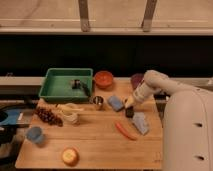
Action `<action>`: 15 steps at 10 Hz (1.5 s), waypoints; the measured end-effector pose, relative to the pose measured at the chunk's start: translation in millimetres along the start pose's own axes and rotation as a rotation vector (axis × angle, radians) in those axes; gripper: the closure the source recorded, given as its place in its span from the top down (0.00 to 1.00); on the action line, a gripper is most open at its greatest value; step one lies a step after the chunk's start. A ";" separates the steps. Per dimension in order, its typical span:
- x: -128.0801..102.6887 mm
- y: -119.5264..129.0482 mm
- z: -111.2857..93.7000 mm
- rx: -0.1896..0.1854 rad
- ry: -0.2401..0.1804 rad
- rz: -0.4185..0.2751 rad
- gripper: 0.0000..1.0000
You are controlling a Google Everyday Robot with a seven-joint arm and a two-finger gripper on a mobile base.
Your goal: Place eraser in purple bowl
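Observation:
The eraser (129,113) is a small black block lying on the wooden table (95,145), between the light-blue block (116,102) and the grey-blue lumpy thing (140,122). My gripper (129,104) hangs just above the eraser, at the end of the white arm reaching in from the right. I cannot tell whether it touches the eraser. The purple bowl (136,79) stands at the table's back edge, right of the orange-red bowl (104,78). The arm partly hides the purple bowl.
A green tray (55,90) holding a small dark object stands at the back left. A metal cup (97,102), a white bowl with bananas (70,113), grapes (47,116), a carrot (125,130), a blue cup (34,134) and an orange fruit (70,155) lie on the table.

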State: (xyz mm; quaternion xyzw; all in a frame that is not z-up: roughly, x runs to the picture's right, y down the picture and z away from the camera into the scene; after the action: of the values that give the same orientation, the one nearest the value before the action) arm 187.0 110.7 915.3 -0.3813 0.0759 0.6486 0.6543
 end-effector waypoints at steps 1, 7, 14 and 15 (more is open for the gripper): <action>0.0 0.1 0.1 0.000 0.000 0.000 0.07; -0.4 -15.5 -71.7 -0.056 -0.184 0.035 0.07; -26.2 -38.1 -144.4 -0.115 -0.418 0.128 0.07; -41.6 -41.8 -153.2 -0.123 -0.440 0.149 0.07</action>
State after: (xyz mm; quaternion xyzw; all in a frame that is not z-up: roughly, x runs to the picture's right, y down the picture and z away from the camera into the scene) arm 279.3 -8.2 849.9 -0.2631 -0.0803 0.7660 0.5810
